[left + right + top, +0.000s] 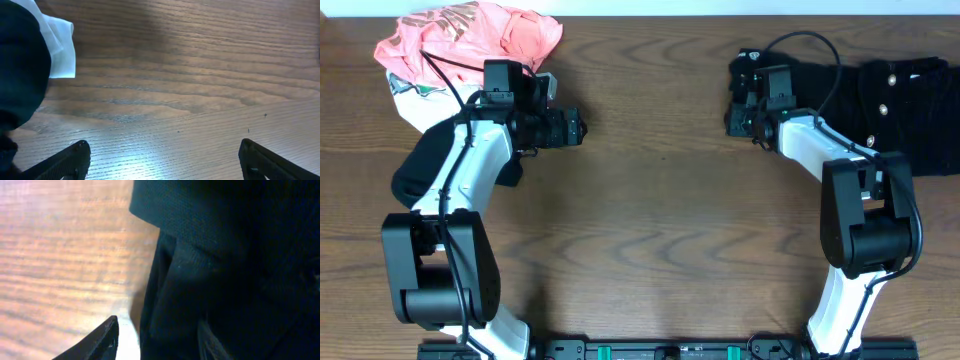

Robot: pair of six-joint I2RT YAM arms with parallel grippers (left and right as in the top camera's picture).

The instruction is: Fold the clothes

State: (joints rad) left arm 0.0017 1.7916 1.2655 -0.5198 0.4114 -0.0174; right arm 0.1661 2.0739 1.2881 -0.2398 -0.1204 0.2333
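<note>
Overhead only, coral-pink clothes lie beside the left arm.

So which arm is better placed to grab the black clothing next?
Probably right: the right hand sits at the edge of the black garment, fabric between its fingers. The left hand hangs open over bare table.

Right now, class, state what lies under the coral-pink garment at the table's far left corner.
A white printed garment shows from under the coral-pink garment. How far it runs beneath cannot be seen, because the pink cloth covers it.

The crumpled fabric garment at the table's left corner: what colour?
It is coral-pink; the crumpled garment shows best overhead.
</note>
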